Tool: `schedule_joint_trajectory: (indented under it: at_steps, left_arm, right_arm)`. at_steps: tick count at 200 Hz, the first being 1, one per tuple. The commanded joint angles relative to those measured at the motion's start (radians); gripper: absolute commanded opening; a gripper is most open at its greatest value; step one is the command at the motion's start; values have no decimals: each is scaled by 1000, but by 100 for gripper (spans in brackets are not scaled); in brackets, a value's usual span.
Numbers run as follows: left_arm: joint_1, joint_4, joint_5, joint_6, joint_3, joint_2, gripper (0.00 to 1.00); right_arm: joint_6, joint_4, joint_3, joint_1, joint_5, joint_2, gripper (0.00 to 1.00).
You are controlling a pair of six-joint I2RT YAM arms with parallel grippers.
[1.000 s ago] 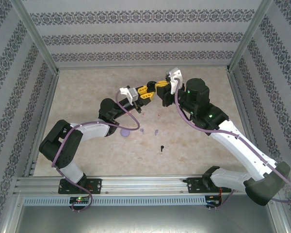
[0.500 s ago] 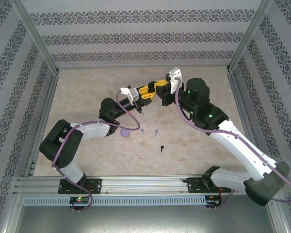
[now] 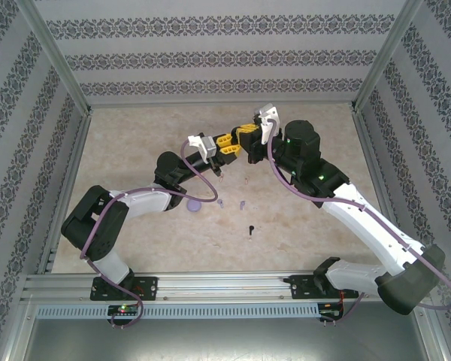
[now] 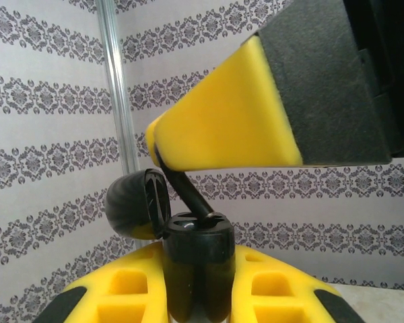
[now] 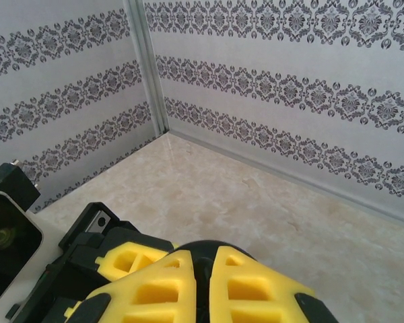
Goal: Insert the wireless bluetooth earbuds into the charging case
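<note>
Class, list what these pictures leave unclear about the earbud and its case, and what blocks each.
- Left wrist: head of the black earbud, sunk into the black case; seated or not, unclear.
- Right wrist: what the right gripper pinches, hidden under the gripper itself.
- Top view: the pale pink earbud, too small to tell which way it lies.

Two arms (image 3: 135, 201) (image 3: 361, 218), two cases (image 3: 195, 204) (image 4: 195, 245), two purple earbuds (image 3: 220, 203) (image 3: 242, 204)

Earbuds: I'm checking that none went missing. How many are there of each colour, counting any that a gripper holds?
Purple earbuds: 2
Pale pink earbuds: 2, both faint
Black earbuds: 2, one of them pinched in the right gripper
Total: 6
</note>
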Motion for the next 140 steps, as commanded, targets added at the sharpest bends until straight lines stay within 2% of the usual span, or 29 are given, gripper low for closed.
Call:
schedule_joint_trajectory:
  at_steps: [1,140]
  left_arm:
    - [-15,57,20,-16,28,-10,0]
    - [-15,46,-5,-13,33,-23,0]
  right_arm:
    - [10,28,-14,-5,-12,4,8]
    - [-2,6,-71,-17,17,-44,5]
